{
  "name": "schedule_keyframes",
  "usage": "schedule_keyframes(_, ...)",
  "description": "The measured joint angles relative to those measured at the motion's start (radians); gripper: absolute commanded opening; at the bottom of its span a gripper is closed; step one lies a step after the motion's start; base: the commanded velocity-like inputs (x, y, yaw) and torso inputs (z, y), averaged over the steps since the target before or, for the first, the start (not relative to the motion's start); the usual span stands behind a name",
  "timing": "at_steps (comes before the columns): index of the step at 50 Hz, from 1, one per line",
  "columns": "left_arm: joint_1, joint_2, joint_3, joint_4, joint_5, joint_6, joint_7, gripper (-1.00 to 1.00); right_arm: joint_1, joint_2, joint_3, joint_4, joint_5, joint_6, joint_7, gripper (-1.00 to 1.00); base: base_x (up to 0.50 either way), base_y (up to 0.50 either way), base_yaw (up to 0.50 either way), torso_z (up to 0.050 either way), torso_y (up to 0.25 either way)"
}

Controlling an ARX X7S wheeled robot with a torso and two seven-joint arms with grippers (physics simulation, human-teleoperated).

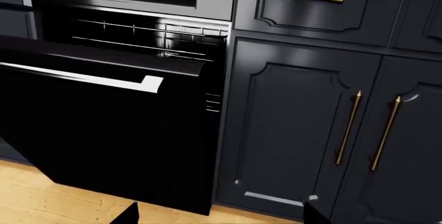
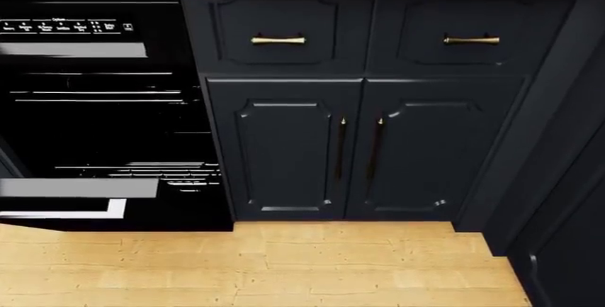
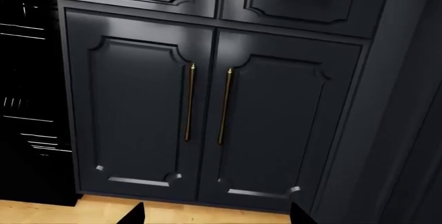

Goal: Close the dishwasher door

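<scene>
1. The dishwasher door (image 1: 103, 136) hangs partly open, tilted outward from the machine's front, its glossy black panel facing the left wrist camera and its long silver bar handle (image 1: 83, 77) running along near the upper edge.
2. Behind the door, the dark interior with its wire racks (image 1: 148, 35) shows through the gap above the door's top edge.
3. In the head view the door (image 2: 81, 188) appears only as a grey-edged slab at the lower left of the opening, below the control strip (image 2: 66, 27) with white lettering.
4. The left pincer (image 1: 219, 214) shows just two dark fingertips at the frame's edge, spread wide with nothing between them; the door lies ahead of it and apart from it, with no contact visible, the door's corner closest to one fingertip (image 1: 128, 214).
5. The right pincer (image 3: 217, 214) is likewise spread wide and empty, and faces the navy cabinet doors (image 3: 138, 115) with their brass handles (image 3: 189, 102); the dishwasher opening sits off to one side of its view, well apart from it.
6. Neither arm shows in the head view.
7. A light wooden floor (image 2: 283, 264) runs beneath the cabinets and dishwasher.
</scene>
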Motion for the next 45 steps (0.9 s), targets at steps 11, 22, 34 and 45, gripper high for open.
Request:
schedule_keyframes(11, 0.000, -0.003, 0.004, -0.006, 0.000, 0.006, -0.005, 1.00, 0.001, 0.002, -0.003, 0.002, 0.001, -0.001, 0.004, 1.00, 0.00, 0.00, 0.00, -0.020, 0.000)
schedule_keyframes(22, -0.001, -0.005, 0.008, -0.011, -0.001, 0.010, -0.009, 1.00, 0.001, 0.005, -0.007, 0.005, 0.002, -0.004, 0.008, 1.00, 0.00, 0.00, 0.00, -0.020, 0.000)
schedule_keyframes(34, -0.005, -0.007, 0.013, -0.013, -0.001, 0.010, -0.014, 1.00, 0.006, 0.008, -0.011, 0.009, 0.006, -0.004, 0.010, 1.00, 0.00, 0.00, 0.00, -0.020, 0.000)
schedule_keyframes(45, -0.004, -0.010, 0.016, -0.015, -0.002, 0.014, -0.019, 1.00, 0.005, 0.009, -0.015, 0.009, 0.006, -0.004, 0.014, 1.00, 0.00, 0.00, 0.00, -0.020, 0.000)
